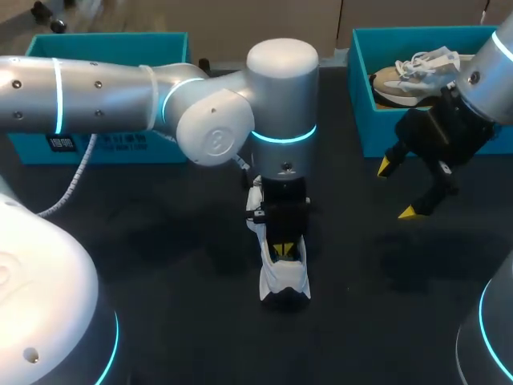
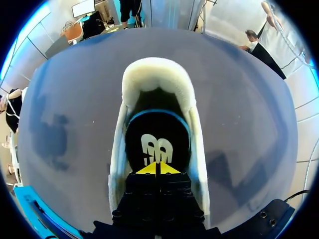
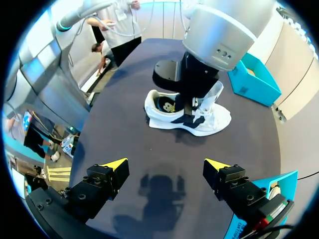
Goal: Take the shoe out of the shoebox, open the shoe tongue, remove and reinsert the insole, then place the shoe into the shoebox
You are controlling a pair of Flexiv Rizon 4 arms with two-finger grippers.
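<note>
A white shoe (image 1: 284, 282) with dark side panels stands upright on the dark table, mid-table. My left gripper (image 1: 283, 250) points straight down into its opening. In the left wrist view the yellow tips of the left gripper (image 2: 158, 168) are pressed together, shut, right over the black insole (image 2: 157, 132) with its white logo; the padded heel rim (image 2: 157, 74) lies ahead. I cannot tell whether the tips pinch the insole. My right gripper (image 1: 397, 190) hangs open above the table, right of the shoe, with nothing in it. From the right wrist, the shoe (image 3: 199, 122) lies ahead of the open right gripper (image 3: 167, 165).
A teal shoebox (image 1: 365, 136) at the back right holds a second, tan and white shoe (image 1: 409, 76). Another teal box (image 1: 104, 148) stands at the back left behind my left arm. Bare dark table surrounds the shoe.
</note>
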